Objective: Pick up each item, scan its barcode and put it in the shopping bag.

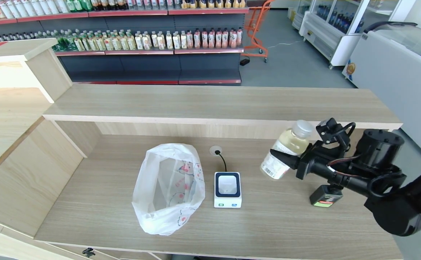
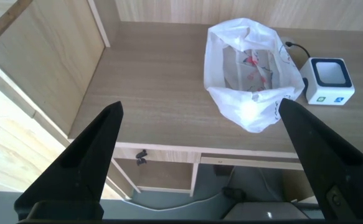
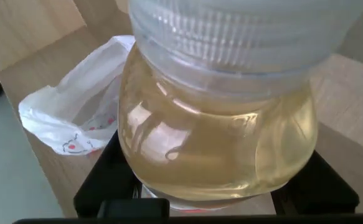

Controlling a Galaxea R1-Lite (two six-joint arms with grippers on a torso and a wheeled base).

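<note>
The right gripper (image 1: 292,161) is on the right side of the scene, with its jaws clamped on a beverage bottle (image 1: 292,143). The bottle holds pale yellow liquid and has a white cap. It is tilted, cap toward the far right and labelled base toward the near left, and is positioned right of the barcode scanner (image 1: 227,189).

The scanner stands upright on the tabletop (image 1: 98,202). Its cable (image 1: 223,160) runs to a grommet on the far side. The white plastic shopping bag (image 1: 168,187) lies just left of the scanner with its mouth open.

A small black box (image 1: 325,196) is mounted under the right arm.

The left gripper (image 2: 201,107) is held in front of the near left edge of the tabletop. Its jaws are spread wide apart and hold nothing.
</note>
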